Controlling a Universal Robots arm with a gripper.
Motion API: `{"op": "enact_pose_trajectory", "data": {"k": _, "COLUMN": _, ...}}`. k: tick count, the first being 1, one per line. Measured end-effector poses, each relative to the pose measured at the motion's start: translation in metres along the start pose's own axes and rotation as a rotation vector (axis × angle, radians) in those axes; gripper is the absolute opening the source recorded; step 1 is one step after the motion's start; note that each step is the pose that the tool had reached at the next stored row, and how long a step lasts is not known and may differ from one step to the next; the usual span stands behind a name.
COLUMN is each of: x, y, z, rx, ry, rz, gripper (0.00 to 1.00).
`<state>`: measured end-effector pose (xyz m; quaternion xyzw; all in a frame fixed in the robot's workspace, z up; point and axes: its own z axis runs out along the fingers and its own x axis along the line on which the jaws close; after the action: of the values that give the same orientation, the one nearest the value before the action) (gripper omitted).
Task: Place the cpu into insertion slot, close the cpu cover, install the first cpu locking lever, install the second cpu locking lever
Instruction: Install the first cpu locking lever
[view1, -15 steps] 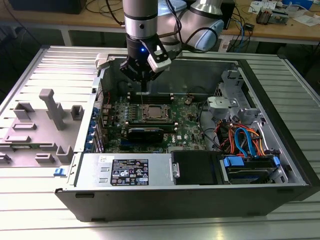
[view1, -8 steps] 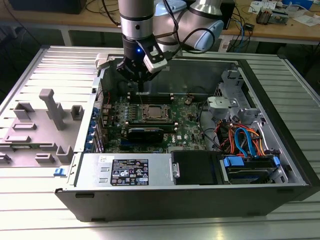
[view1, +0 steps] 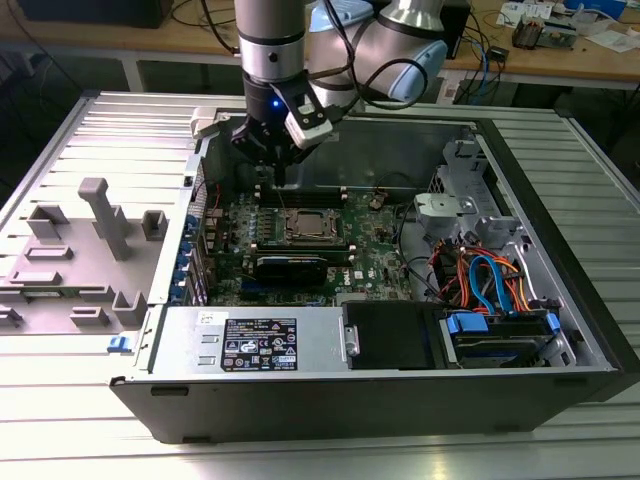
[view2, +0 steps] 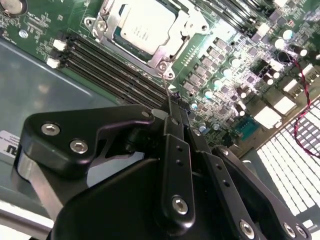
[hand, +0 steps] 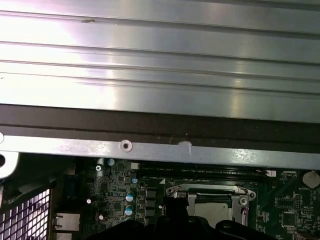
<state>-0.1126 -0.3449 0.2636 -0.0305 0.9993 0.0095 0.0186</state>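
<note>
— Two of the four steps look done. The cpu lies flat in the insertion slot on the green motherboard. The cpu cover is down around it, with the chip's top showing through the window.

— And the levers?

— Not settled, I judge. A thin locking lever juts from the socket's corner toward the hand.

— Is the hand gripping it?

— Its fingers are pressed together, tips right at the lever's free end. Whether they pinch it or merely touch it, I cannot tell. In the exterior view the hand hangs low inside the open computer case, near the socket.

— The other lever?

— A hooked lever lies along the socket's side in the first wrist view. Whether it is latched is unclear.
</note>
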Motion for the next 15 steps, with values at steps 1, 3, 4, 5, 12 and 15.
{"op": "enact_pose_trajectory", "data": {"k": 1, "x": -0.0021, "y": -0.0002, "z": 0.0005, "rx": 0.0000, "ry": 0.0008, "rz": 0.000, "gripper": 0.11}}
{"op": "enact_pose_trajectory", "data": {"k": 3, "x": -0.0097, "y": -0.0008, "z": 0.0023, "rx": -0.0002, "ry": 0.0046, "rz": 0.000, "gripper": 0.11}}
{"op": "enact_pose_trajectory", "data": {"k": 4, "x": -0.0110, "y": -0.0011, "z": 0.0028, "rx": -0.0004, "ry": 0.0058, "rz": 0.000, "gripper": 0.11}}
{"op": "enact_pose_trajectory", "data": {"k": 5, "x": -0.0118, "y": -0.0018, "z": 0.0033, "rx": -0.0003, "ry": 0.0066, "rz": 0.000, "gripper": 0.11}}
{"op": "enact_pose_trajectory", "data": {"k": 12, "x": -0.0118, "y": -0.0109, "z": 0.0088, "rx": -0.0007, "ry": 0.0081, "rz": 0.000, "gripper": 0.11}}
{"op": "enact_pose_trajectory", "data": {"k": 15, "x": -0.0115, "y": -0.0127, "z": 0.0135, "rx": -0.0004, "ry": 0.0084, "rz": 0.000, "gripper": 0.11}}
